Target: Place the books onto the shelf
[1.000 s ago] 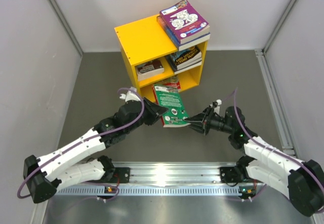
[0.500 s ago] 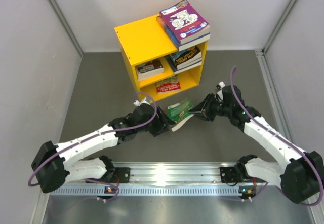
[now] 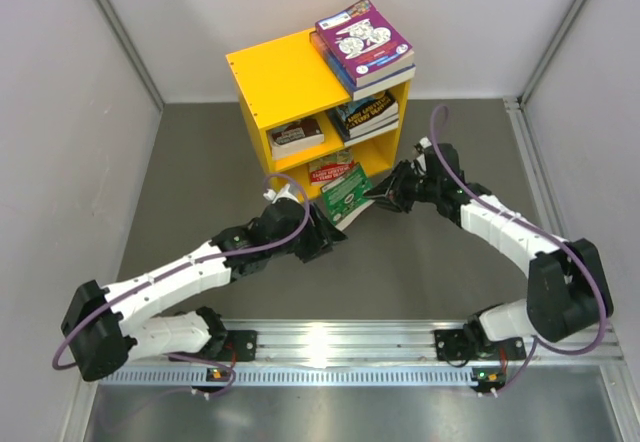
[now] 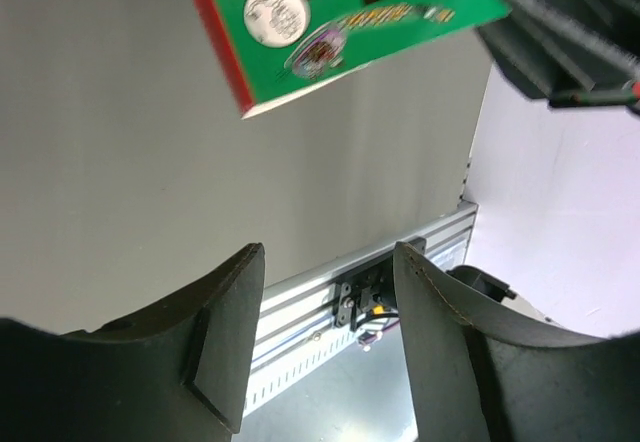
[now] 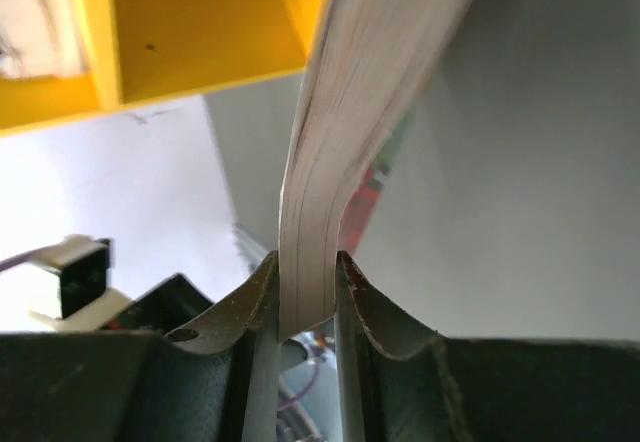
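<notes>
Grey worktop (image 3: pixel 190 162), yellow shelf (image 3: pixel 270 77) at rear. Right hand (image 5: pixel 307 267) clamps the green book (image 3: pixel 342 190) by its page edge, tilted, just before the lower compartment. Left hand (image 4: pixel 328 260) half-spread, empty, beneath the book.

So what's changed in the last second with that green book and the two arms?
The left tool let go of the green book and now stands open beside it. The right tool, shut on the book's edge, carried it forward toward the lower compartment of the shelf. The stack on top and the books inside stayed put.
</notes>
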Tool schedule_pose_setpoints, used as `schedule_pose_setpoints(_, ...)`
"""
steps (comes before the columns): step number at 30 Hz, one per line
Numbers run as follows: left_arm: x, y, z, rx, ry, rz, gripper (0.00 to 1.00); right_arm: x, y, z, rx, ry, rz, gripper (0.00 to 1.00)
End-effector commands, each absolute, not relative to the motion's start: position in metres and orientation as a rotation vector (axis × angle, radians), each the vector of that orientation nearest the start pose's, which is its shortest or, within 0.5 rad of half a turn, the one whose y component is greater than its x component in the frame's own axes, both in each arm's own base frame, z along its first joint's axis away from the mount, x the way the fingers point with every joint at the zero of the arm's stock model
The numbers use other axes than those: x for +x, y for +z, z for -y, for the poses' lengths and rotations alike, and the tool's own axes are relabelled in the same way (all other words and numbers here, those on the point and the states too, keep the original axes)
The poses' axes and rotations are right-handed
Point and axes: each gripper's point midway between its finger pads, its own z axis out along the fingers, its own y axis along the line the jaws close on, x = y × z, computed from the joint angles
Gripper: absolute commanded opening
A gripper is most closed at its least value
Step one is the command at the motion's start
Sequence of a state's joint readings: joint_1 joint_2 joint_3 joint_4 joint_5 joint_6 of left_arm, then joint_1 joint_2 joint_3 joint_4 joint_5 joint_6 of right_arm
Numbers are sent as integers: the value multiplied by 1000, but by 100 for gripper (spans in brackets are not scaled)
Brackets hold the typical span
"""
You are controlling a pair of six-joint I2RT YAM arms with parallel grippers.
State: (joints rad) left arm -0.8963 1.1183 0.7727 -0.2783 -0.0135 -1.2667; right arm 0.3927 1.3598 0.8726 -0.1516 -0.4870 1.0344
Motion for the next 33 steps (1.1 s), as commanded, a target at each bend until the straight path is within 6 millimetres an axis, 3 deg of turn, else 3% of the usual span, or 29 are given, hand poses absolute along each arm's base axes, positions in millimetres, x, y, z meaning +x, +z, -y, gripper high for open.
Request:
schedule_pose_setpoints(1,194,186,289,-448,-1085,-2369,59,342,233,-256,388,1441,-2106,0)
schedule_pose_setpoints(3,193,185,284,-453,-1061,-2374,59,352,235,-255,408,1473,-2082,0)
schedule_pose_setpoints(7,191,189,276,-444,-1027,-2371,58,364,265,-254,335,1550,-1947,0)
schedule_pose_setpoints(13,194,188,270,-445,-1003,-2375,57,369,276,-255,386,1767,-1805,0)
schedule_pose_setpoints(17,195,188,269,-434,-988,-2390,57,358,318,-258,282,1923,-1635,0)
schedule_pose_setpoints(23,197,186,265,-440,-975,-2398,56,333,343,-257,186,2020,-1591,0)
schedule_pose_setpoints(27,197,185,264,-439,-976,-2401,56,317,341,-252,204,2067,-1562,0)
schedule_pose_setpoints(30,198,183,266,-441,-979,-2407,56,310,318,-249,226,2035,-1589,0)
schedule_pose_setpoints(33,197,179,268,-444,-983,-2420,55,317,291,-250,235,1975,-1618,0)
